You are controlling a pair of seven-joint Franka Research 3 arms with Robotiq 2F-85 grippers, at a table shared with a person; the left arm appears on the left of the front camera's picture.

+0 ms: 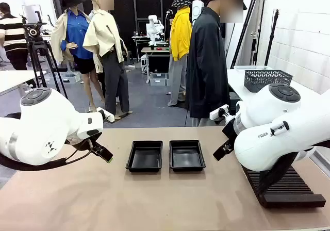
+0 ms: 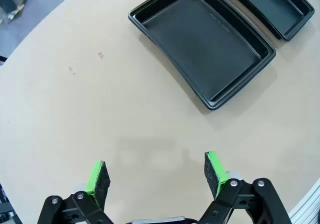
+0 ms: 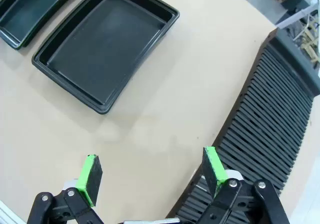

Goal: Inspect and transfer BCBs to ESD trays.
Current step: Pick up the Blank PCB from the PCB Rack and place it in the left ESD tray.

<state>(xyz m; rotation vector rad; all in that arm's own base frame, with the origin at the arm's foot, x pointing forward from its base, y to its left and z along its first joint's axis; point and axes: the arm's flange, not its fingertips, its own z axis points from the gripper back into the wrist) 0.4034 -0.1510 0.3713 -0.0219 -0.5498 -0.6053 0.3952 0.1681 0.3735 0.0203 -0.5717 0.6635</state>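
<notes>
Two black ESD trays sit side by side mid-table, the left tray (image 1: 144, 155) and the right tray (image 1: 186, 154), both with bare floors. My left gripper (image 1: 103, 153) hovers left of the left tray (image 2: 205, 44), open, with nothing between its green pads (image 2: 214, 166). My right gripper (image 1: 223, 150) hangs right of the right tray (image 3: 105, 46), also open and holding nothing, its green pads (image 3: 212, 164) above the tabletop. No BCBs are in view.
A long black ribbed rack (image 1: 283, 187) (image 3: 270, 124) lies at the right front, under my right arm, and reaches beside my right gripper. A dark mesh basket (image 1: 267, 79) stands on a white side table. A mannequin in a dark coat (image 1: 206, 71) stands at the far edge.
</notes>
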